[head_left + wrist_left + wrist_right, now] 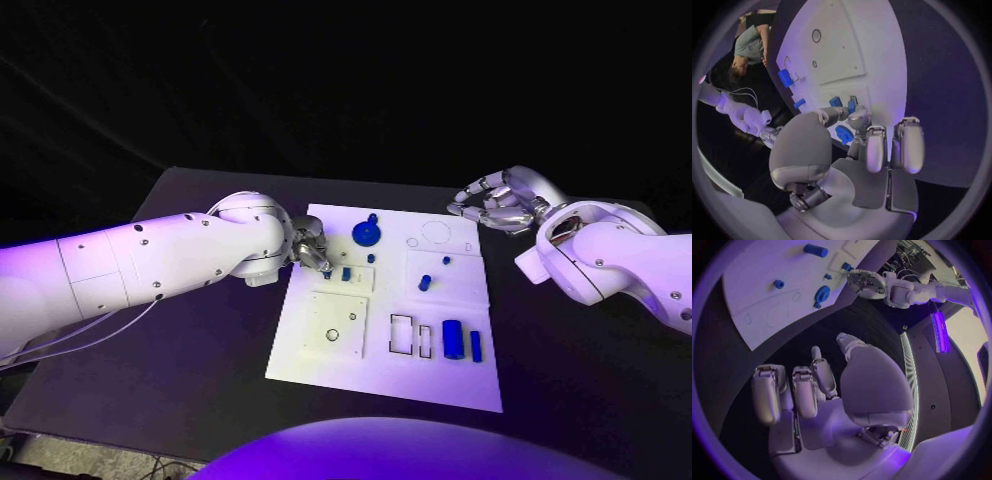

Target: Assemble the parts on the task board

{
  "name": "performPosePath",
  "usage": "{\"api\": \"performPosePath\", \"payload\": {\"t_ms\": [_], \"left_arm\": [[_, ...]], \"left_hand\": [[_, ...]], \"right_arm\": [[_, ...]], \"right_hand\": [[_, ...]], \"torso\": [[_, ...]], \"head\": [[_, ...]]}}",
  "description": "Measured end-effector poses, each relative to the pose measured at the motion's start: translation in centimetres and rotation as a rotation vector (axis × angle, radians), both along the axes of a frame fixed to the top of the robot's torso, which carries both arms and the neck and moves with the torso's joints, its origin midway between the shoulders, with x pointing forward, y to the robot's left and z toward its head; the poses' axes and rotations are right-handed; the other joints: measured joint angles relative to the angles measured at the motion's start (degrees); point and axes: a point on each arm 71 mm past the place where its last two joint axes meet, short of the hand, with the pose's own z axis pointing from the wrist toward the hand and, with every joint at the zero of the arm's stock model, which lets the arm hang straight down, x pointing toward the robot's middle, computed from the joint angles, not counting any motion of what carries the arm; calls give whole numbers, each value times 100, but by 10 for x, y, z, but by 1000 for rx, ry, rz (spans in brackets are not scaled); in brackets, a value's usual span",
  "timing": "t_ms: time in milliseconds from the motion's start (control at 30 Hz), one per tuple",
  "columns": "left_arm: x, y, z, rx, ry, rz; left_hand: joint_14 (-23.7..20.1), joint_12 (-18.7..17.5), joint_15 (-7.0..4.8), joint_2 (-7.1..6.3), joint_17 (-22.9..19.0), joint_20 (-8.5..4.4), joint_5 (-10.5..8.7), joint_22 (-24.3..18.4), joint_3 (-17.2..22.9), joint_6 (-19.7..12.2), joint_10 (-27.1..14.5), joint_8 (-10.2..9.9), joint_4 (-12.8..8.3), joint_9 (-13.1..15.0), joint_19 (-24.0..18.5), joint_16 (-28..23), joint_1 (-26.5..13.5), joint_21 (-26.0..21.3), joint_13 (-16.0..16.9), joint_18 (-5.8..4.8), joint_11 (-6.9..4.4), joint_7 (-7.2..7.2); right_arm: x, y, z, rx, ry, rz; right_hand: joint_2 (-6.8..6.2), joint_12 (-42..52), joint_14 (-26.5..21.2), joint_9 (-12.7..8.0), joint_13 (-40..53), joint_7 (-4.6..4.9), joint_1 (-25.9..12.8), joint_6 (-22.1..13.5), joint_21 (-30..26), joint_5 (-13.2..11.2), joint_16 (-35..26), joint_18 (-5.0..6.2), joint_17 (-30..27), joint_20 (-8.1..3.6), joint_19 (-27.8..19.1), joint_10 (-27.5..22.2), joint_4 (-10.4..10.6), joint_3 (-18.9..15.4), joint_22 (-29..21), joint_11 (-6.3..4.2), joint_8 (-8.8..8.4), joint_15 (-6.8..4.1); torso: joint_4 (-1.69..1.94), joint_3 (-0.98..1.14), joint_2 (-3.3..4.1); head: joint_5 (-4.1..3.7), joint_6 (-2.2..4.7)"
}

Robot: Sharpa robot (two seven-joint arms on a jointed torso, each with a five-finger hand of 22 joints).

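Your left hand (306,250) pinches a small blue part (346,273) upright at the task board (325,370) left edge (right hand (493,205) hovers empty, fingers loosely curled, far right).

The white task board (325,345) lies flat on the bench. Blue parts are distributed on it: a round disc (366,234) at the far edge, two bars lying flat near the front.

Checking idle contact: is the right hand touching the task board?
Apart. The head view shows the right fingertips overlapping the task board corner, but the hand is held well above it.
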Motion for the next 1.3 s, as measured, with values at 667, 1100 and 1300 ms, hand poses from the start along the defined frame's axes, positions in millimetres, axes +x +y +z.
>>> {"api": "performPosePath", "payload": {"t_ms": [667, 1100, 1300], "left_arm": [[-1, 0, -1, 15, 22, -23], [0, 0, -1, 17, 25, -24], [2, -3, -1, 18, 31, -22]], "left_hand": [[-1, 0, 0, -37, 0, 0, -22, 5, 0, 1, 20, 28, -32, -25, 0, 0, -37, 0, -8, 0, 20, 0], [-1, 0, 1, -27, 0, 0, -55, 4, 0, 36, 20, 28, -32, -40, 0, 0, -27, 0, -11, 0, 21, -11], [-1, -1, 1, 63, 0, 0, -57, 3, 0, 97, 73, 50, -32, -57, 0, 0, -120, 19, -18, 0, 10, -34]], "right_arm": [[1, -3, -1, -4, 2, -8], [2, -3, -1, -5, 2, -11], [2, -3, -1, -5, 3, -10]], "right_hand": [[0, 0, 0, -1, 0, 0, 0, 0, 0, 0, 0, 0, 0, 0, 0, 0, 0, 0, -1, 0, 0, 0], [0, 0, 0, 4, 1, 0, 0, 0, 0, 0, 0, 0, 0, 0, 0, 0, 0, 0, 3, 0, 0, 0], [0, 0, 0, 3, 9, 0, 0, 0, 0, 0, 0, 0, 0, 0, 0, 0, 0, 0, 3, 0, 0, 0]], "torso": [[4, -3, 4], [4, -3, 6], [3, -1, 6]], "head": [[-15, 4], [2, -2], [-1, -31]]}}
